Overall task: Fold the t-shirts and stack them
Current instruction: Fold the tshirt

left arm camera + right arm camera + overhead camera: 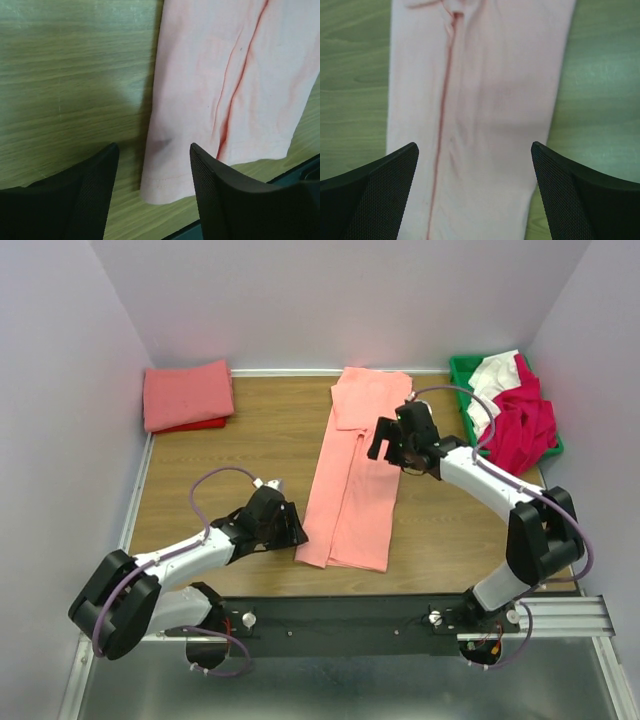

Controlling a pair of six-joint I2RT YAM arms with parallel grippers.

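T-shirt (352, 475), salmon-pink: long strip, sides folded in, at the middle of the table (250, 445). Left hand (155, 150) apart beside its near hem corner; right hand (475, 150) apart above its middle; both empty. We judge the crosswise fold next: grip the hem, carry it toward the collar

A lengthwise-folded t-shirt (352, 480) lies mid-way across the table (240, 445), running near to far. Far left sits a folded stack (187, 395), seemingly two shirts; far right, a bin (462, 367) holds loose shirts (525, 425). The left gripper (293, 530) is at the long shirt's near-left corner, the right gripper (385, 443) above its right edge.
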